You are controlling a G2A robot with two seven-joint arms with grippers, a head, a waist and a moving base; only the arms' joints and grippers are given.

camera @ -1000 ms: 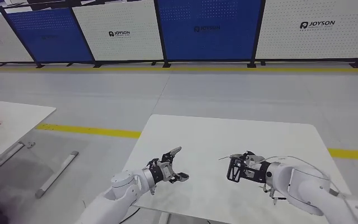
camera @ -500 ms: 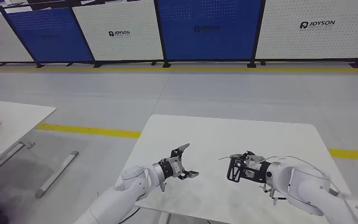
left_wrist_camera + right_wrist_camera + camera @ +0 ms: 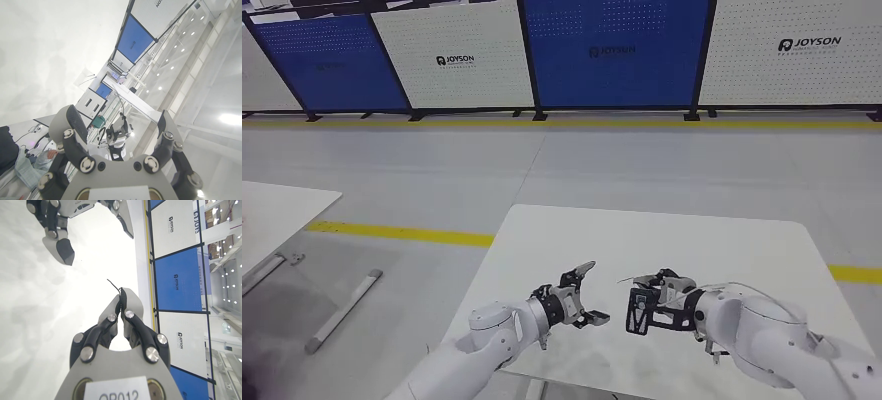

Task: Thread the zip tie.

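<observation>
White table [image 3: 662, 240] lies under the right gripper [image 3: 121, 294], which is clamped tight on the zip tie [image 3: 114, 285]. A short black end pokes out past its tips. Near that gripper and facing it, our left gripper [image 3: 599, 293] gapes wide and holds nothing. We judge the tie grasped and the threading itself not yet done.

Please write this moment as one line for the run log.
left hand: open, empty | right hand: shut on zip tie | relation: apart, facing each other, over table
</observation>
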